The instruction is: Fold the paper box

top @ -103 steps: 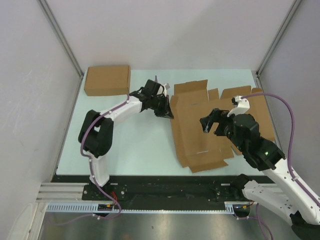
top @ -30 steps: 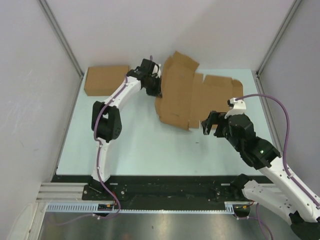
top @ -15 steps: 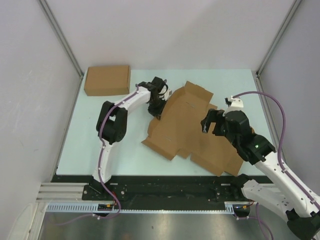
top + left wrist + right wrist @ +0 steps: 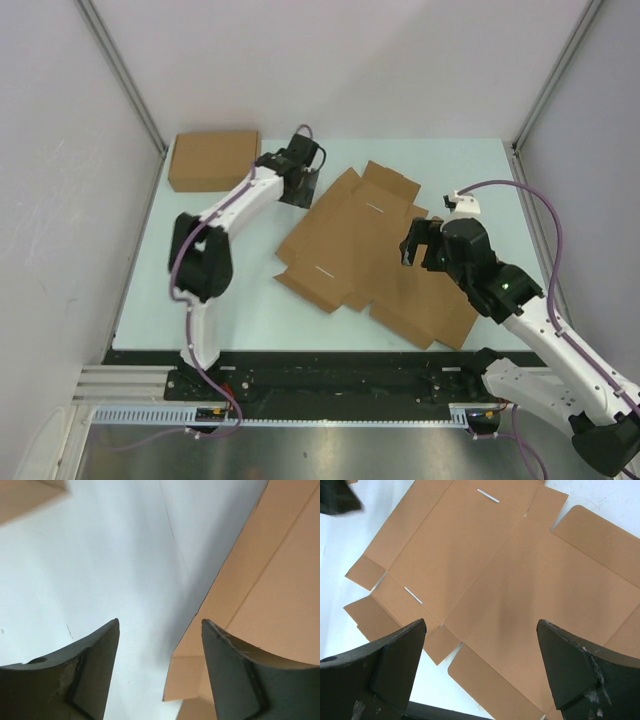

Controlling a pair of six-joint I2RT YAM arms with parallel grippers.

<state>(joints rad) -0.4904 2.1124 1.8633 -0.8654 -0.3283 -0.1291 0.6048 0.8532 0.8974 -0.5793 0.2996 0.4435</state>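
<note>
Paper box (image 4: 375,255) lies flat, unfolded on desk (image 4: 200,270); left pincer (image 4: 160,622) spread beside its edge, right pincer (image 4: 481,625) spread above it.

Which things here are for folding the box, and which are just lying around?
For the job: the flat cardboard sheet with flaps; the left pincer, open beside its edge; the right pincer, open above it.
Just lying about: the closed brown box in the far left corner of the table.

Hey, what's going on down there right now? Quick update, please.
Left gripper open, empty, beside the paper box. Right gripper open above it. Box lies flat, nothing folded. Second cardboard box far-left, well apart.
</note>
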